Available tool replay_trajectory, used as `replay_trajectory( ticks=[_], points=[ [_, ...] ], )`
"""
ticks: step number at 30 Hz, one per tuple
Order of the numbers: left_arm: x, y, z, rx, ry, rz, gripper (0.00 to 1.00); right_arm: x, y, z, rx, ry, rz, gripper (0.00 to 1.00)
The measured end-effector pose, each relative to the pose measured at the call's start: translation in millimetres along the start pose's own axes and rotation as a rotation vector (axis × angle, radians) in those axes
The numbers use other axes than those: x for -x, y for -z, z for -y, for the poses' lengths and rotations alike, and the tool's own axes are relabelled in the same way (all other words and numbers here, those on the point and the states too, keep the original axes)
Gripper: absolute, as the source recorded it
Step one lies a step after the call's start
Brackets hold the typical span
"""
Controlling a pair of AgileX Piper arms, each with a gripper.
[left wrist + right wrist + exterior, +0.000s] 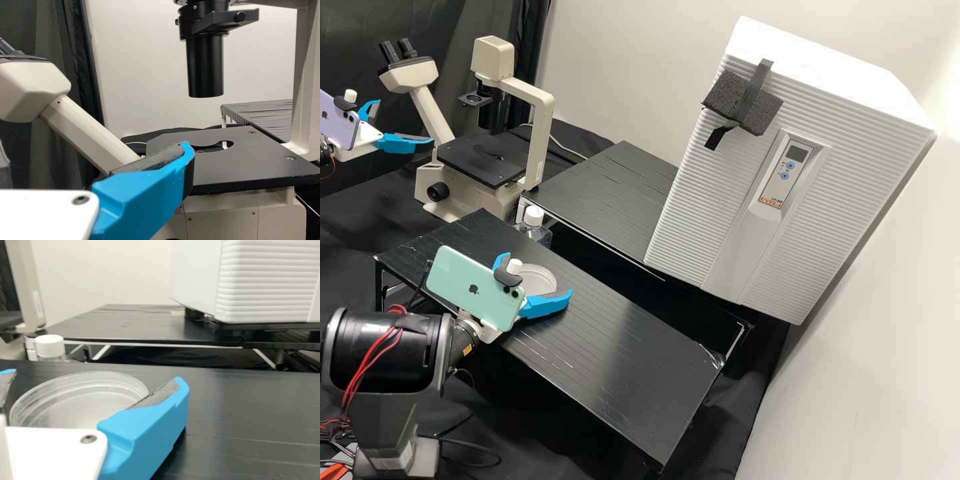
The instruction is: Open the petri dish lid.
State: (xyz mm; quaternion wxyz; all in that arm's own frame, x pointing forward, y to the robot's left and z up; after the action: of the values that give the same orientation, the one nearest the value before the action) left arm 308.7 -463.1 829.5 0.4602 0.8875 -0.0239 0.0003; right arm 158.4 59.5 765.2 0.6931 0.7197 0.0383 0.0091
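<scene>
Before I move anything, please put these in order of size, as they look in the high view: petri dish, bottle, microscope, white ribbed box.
1. White ribbed box
2. Microscope
3. Petri dish and bottle: too alike to rank, both partly hidden.

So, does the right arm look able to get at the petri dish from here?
Probably yes: the right tool is open with its blue fingers on either side of the petri dish, and I see nothing blocking the space between them.

Is showing brand letters [771,201] on the white cabinet [693,200], and is also showing dark logos [474,290] on the green phone [452,272] and the lilac phone [339,128].
</scene>
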Motion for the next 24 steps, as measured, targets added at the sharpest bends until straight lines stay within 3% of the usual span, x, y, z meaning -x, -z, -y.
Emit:
replay_trajectory(
  ticks=[15,20,24],
  points=[
    [0,0,0.0,0.000,0.000,0.000,1.00,3,3,-5,-0.020,-0.024,-0.016,0.00],
    [0,0,0.0,0.000,0.000,0.000,1.00,7,1,-19,-0.025,-0.086,0.020,0.00],
    [0,0,0.0,0.000,0.000,0.000,1.00,13,-7,-44,-0.053,-0.160,0.066,0.00]
  ],
)
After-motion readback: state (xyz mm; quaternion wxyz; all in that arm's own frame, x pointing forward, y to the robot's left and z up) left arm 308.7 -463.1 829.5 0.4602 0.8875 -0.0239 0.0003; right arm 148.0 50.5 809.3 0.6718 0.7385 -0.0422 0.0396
